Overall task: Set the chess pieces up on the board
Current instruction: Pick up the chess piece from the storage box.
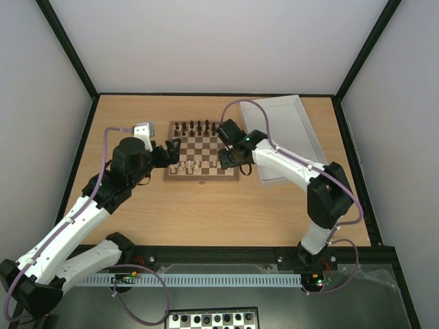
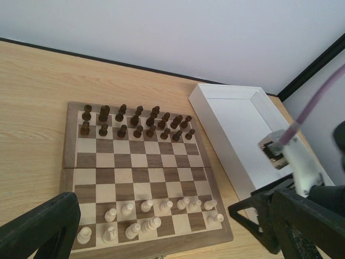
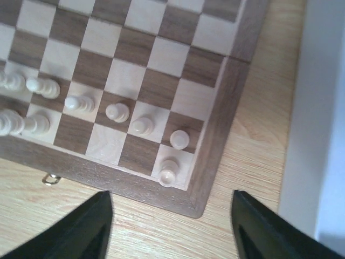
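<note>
Left claw (image 1: 174,152), right claw (image 3: 171,205); one board (image 2: 140,175); sixteen dark pieces (image 2: 137,123); one tray (image 2: 232,135).

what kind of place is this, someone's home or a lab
Most likely a robotics lab test cell: a left arm and right arm bolted at the near edge of a wooden table, blank white walls inside a black frame, and a chessboard staged between the arms.

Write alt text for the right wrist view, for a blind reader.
Pale chess pieces stand near one corner of the wooden board. Below, the right gripper is open and empty; a white tray lies at the right edge.
</note>
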You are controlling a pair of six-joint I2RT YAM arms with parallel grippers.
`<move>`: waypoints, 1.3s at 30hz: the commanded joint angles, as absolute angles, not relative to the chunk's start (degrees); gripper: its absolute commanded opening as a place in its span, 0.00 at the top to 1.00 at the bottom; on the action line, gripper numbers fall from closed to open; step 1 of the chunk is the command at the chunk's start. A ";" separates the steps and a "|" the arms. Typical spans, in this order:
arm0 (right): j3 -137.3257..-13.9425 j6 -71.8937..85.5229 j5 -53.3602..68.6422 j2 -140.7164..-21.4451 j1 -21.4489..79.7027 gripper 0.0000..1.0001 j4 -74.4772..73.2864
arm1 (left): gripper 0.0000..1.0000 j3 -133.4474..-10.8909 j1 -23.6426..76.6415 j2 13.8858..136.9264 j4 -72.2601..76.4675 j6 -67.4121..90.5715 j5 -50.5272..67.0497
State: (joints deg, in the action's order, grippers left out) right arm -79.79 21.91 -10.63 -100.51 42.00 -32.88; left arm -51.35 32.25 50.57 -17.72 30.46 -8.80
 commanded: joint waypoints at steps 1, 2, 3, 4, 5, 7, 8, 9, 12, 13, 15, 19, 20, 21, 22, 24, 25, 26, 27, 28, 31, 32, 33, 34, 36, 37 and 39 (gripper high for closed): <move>-78.58 21.68 -15.92 -95.00 39.53 0.35 -37.96 | 0.00 -51.07 32.61 50.06 -17.42 30.70 -7.89; -77.89 21.56 -16.09 -93.90 37.82 0.22 -37.68 | 0.01 -51.06 32.66 50.14 -17.16 30.60 -7.76; -77.24 21.31 -15.92 -92.75 36.03 0.03 -37.33 | 0.01 -51.05 32.63 50.31 -16.94 30.52 -7.67; -76.68 21.08 -15.57 -91.86 33.82 0.01 -37.17 | 0.01 -51.06 32.68 50.62 -16.69 30.42 -7.58; -76.15 20.97 -15.53 -90.75 31.78 0.01 -36.88 | 0.01 -51.09 32.64 50.95 -16.43 30.29 -7.45; -74.35 20.82 -16.03 -89.32 28.17 0.01 -35.69 | 0.01 -51.04 32.66 51.85 -15.80 30.08 -6.98; -73.32 20.98 -16.03 -88.78 26.59 0.01 -35.18 | 0.01 -50.86 32.74 52.31 -15.41 29.94 -6.62; -72.30 21.38 -15.97 -88.32 25.00 0.01 -34.59 | 0.01 -50.54 32.71 52.80 -14.84 29.96 -6.28; -69.22 21.69 -16.82 -87.98 21.11 0.09 -32.77 | 0.00 -50.10 32.71 55.26 -13.01 30.05 -4.22; -68.77 21.82 -17.00 -88.39 19.93 0.20 -32.68 | 0.01 -50.16 32.72 56.21 -12.56 30.06 -3.54; -68.07 22.28 -17.73 -89.24 18.16 0.38 -32.54 | 0.01 -50.48 32.70 58.15 -11.91 29.89 -2.21; -67.56 22.87 -18.34 -91.54 15.95 0.47 -32.28 | 0.00 -50.82 32.73 59.65 -11.64 29.41 -1.40; -67.58 22.96 -18.48 -91.98 15.48 0.50 -32.07 | 0.01 -50.80 32.70 59.78 -11.53 29.25 -1.18; -67.65 23.06 -18.53 -92.45 14.94 0.51 -31.94 | 0.00 -50.80 32.80 60.02 -11.53 29.10 -0.94; -67.69 23.11 -18.59 -92.92 14.54 0.51 -31.71 | 0.00 -50.88 32.77 60.29 -11.54 28.96 -0.81; -67.88 23.32 -18.28 -93.90 13.62 0.52 -31.65 | 0.01 -51.11 32.70 60.84 -11.68 28.68 -0.36; -67.67 23.37 -17.89 -94.29 13.24 0.52 -31.22 | 0.01 -51.15 32.72 60.98 -11.69 28.59 -0.08; -67.31 23.49 -17.66 -94.66 12.93 0.52 -30.99 | 0.00 -51.11 32.77 61.11 -11.59 28.56 0.12; -67.07 23.55 -17.67 -95.17 12.79 0.52 -30.82 | 0.00 -51.07 32.78 61.21 -11.52 28.48 0.36; -66.92 23.75 -17.87 -95.54 12.62 0.52 -30.84 | 0.01 -51.05 32.72 61.32 -11.51 28.40 0.62; -66.62 23.91 -18.60 -96.42 11.93 0.55 -30.67 | 0.00 -50.83 32.77 61.56 -11.45 28.30 1.33; -66.63 24.05 -18.62 -96.80 11.66 0.55 -30.75 | 0.01 -50.68 32.70 61.65 -11.44 28.18 1.44; -66.53 24.01 -18.47 -97.07 11.57 0.56 -30.69 | 0.00 -50.52 32.74 61.62 -11.35 28.19 1.49; -66.47 24.07 -18.61 -97.35 11.49 0.56 -30.61 | 0.00 -50.44 32.78 61.62 -11.26 28.21 1.49; -66.24 24.08 -18.45 -97.89 11.38 0.57 -30.58 | 0.00 -50.19 32.65 61.57 -11.24 28.15 1.58; -66.10 24.15 -18.45 -98.14 11.31 0.59 -30.51 | 0.00 -50.07 32.62 61.49 -11.25 28.16 1.58; -66.06 24.17 -18.38 -98.69 11.17 0.60 -30.46 | 0.00 -50.01 32.55 61.38 -11.09 28.20 1.58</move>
State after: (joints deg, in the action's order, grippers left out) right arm -67.02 23.49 -17.45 -97.25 11.60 -29.65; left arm -50.92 32.51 61.60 -12.27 28.82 0.64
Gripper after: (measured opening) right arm 0.412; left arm 0.995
